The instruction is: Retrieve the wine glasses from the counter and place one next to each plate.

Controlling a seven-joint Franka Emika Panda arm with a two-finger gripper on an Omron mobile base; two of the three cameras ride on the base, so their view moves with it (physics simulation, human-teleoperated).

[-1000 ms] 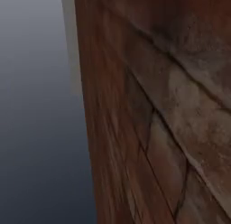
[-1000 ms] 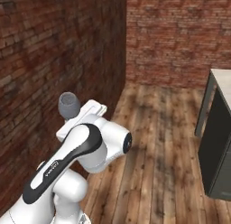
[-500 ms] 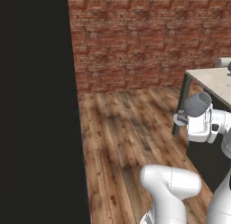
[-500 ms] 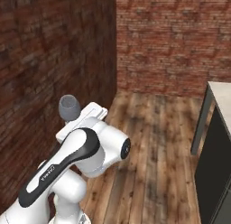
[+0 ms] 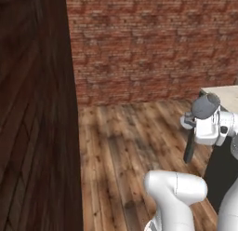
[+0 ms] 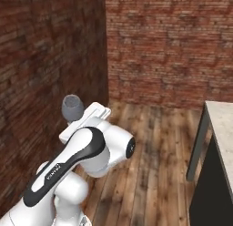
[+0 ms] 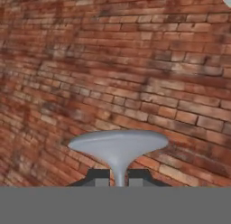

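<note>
One wine glass (image 7: 118,148), stem clamped in the jaws, brick wall (image 7: 113,60) behind

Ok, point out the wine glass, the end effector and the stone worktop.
wine glass (image 6: 72,107), right base view, on its bowl.
end effector (image 7: 118,175), hand view, midway between its fingertips.
stone worktop (image 6: 224,125), right base view, on its bare top.

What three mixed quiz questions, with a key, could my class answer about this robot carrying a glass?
1. True or false: the gripper is shut on the wine glass.
2. Which part of the glass do the fingers pinch: A bowl, B stem, C foot?
3. What covers the floor?

Key: 1 true. 2 B; in the hand view the stem sits between the fingertips with the round foot beyond them. 3 Wooden planks.
</note>
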